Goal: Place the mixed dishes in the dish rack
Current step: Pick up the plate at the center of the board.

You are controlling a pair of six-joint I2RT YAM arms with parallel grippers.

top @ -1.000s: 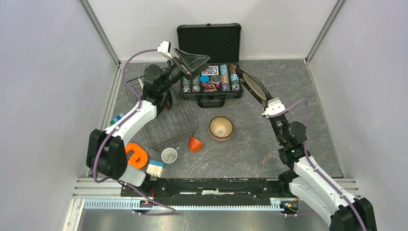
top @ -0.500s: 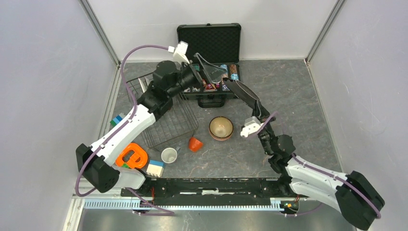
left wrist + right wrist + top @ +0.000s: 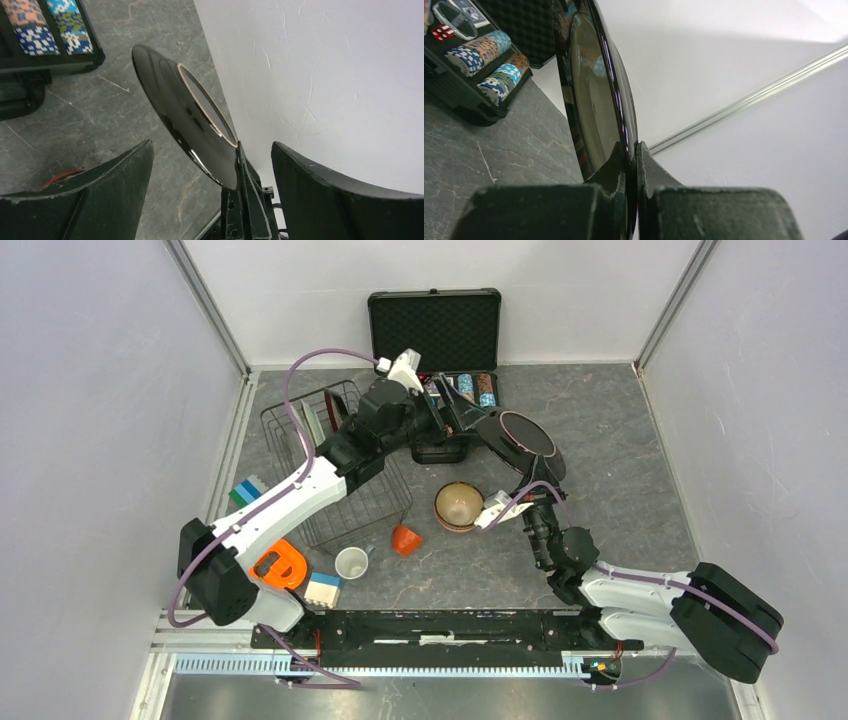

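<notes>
A dark-rimmed plate (image 3: 525,435) hangs on edge in the air to the right of the dish rack (image 3: 345,508), its lower rim pinched tight by the right gripper (image 3: 533,480). The left gripper (image 3: 458,416) reaches out from above the rack with its jaws spread wide short of the plate's free edge. This looks like a handover, so the arm nearer the rack can load it.

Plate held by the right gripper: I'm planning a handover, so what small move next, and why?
Probably ease the left gripper forward so its open fingers straddle the free rim of the plate. The right gripper pinches the plate's opposite edge, and in the left wrist view the plate lies ahead of the fingers, untouched.
</notes>
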